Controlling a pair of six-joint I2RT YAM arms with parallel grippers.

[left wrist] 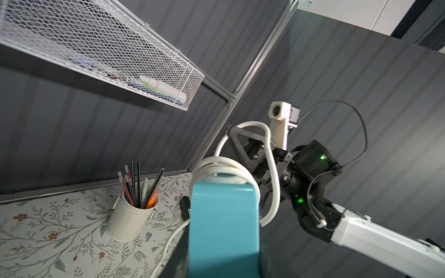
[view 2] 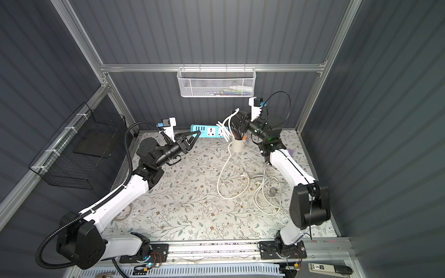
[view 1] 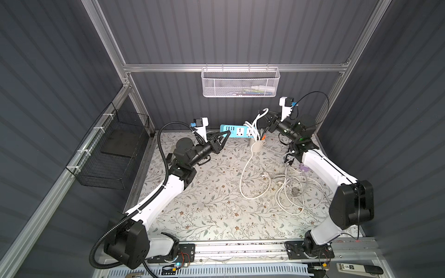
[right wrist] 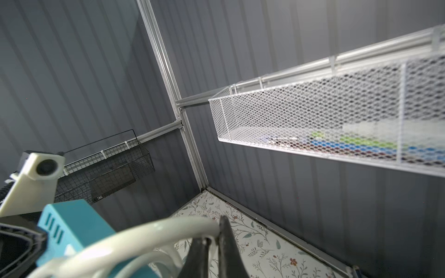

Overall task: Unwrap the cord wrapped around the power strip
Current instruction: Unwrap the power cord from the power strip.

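Front rail [view 1: 240, 249] carries both arms over the floral table [view 1: 204, 204]. Blue power strip [view 1: 237, 132] is raised off the table near the back wall, with the left gripper [view 1: 226, 134] clamped on one end. White cord [left wrist: 226, 165]: a few turns wrap the strip's other end, one loop is pinched by the right gripper [right wrist: 213, 237], and the tail lies on the table. Pen cup [view 1: 257, 145] stands just beside the wrapped end.

White links [view 1: 166, 192], black joints [view 1: 126, 243], triangular black fingers [left wrist: 237, 145]
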